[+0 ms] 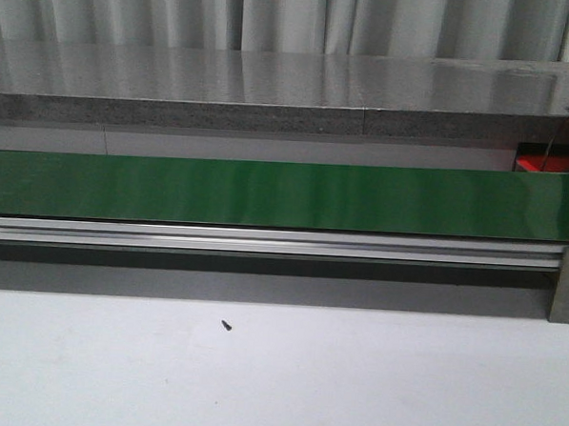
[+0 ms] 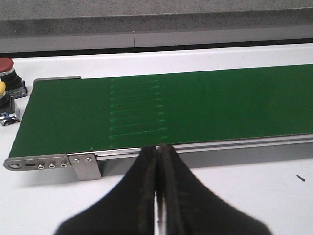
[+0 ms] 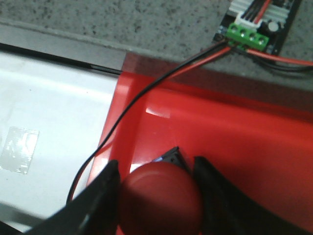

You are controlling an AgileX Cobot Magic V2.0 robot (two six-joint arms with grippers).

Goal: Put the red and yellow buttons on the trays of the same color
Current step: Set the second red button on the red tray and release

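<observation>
The right gripper (image 3: 156, 196) clasps a red button (image 3: 159, 198) by its domed cap, hanging over the red tray (image 3: 234, 147) at the far right end of the green conveyor belt (image 1: 266, 193). To finish well, lower it until the base sits on the tray floor, keep clear of the red and black wires (image 3: 146, 93) crossing the rim, then part the fingers. The left gripper (image 2: 157, 196) is closed and empty, near the belt; beyond its left end wait another red button (image 2: 7, 66) and a yellow button (image 2: 2, 88).
</observation>
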